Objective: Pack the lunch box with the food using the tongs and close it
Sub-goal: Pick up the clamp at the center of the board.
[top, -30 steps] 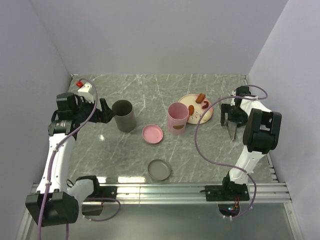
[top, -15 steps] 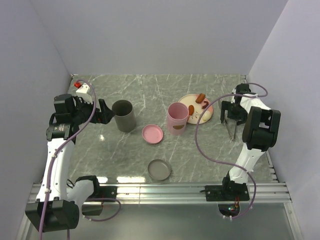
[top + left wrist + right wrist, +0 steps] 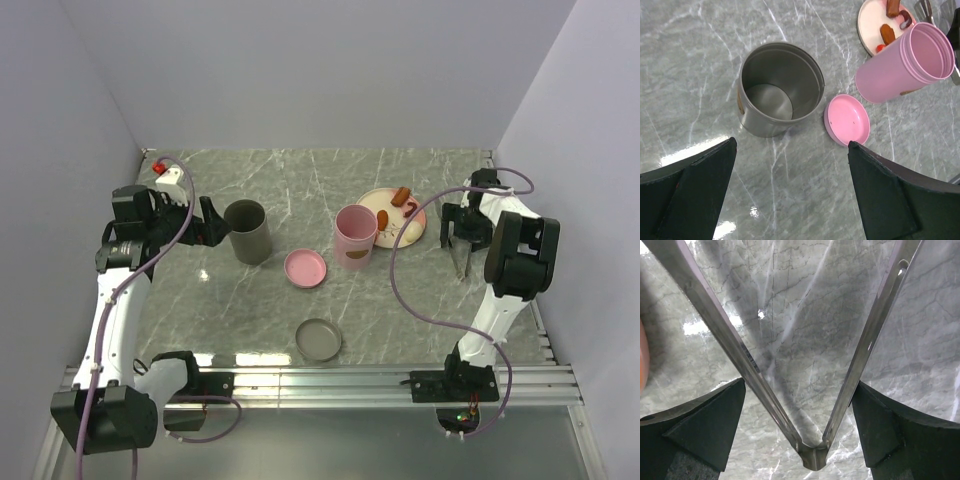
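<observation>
- The table (image 3: 300, 180) is grey marble and fills the middle of the top view.
- The left gripper (image 3: 210, 222) hovers at the left of the frame with its jaws spread wide and nothing between them. It is just left of the grey can (image 3: 248, 231) and well apart from the lunch box.
- The right gripper (image 3: 462, 230) sits low at the right of the frame, just right of the plate. Its jaws are spread wide and straddle the tongs.
- The plate (image 3: 372, 198) lies right of centre, towards the back.
- The lunch box (image 3: 355, 237) stands upright and open at the plate's lower-left edge, between the two grippers and nearer the right one.
- The tongs (image 3: 725, 335) lie on the table under the right gripper. In the right wrist view their two arms form a V between the fingers (image 3: 700, 425), with the hinge at the bottom of the frame. Whether the pads touch the arms cannot be told.
- The pink lid (image 3: 305, 268) lies flat just lower left of the lunch box.
- A grey lid (image 3: 319, 340) lies nearer the bottom of the frame.
- The food (image 3: 401, 195) lies on the plate in a few pieces, left of the right gripper.
</observation>
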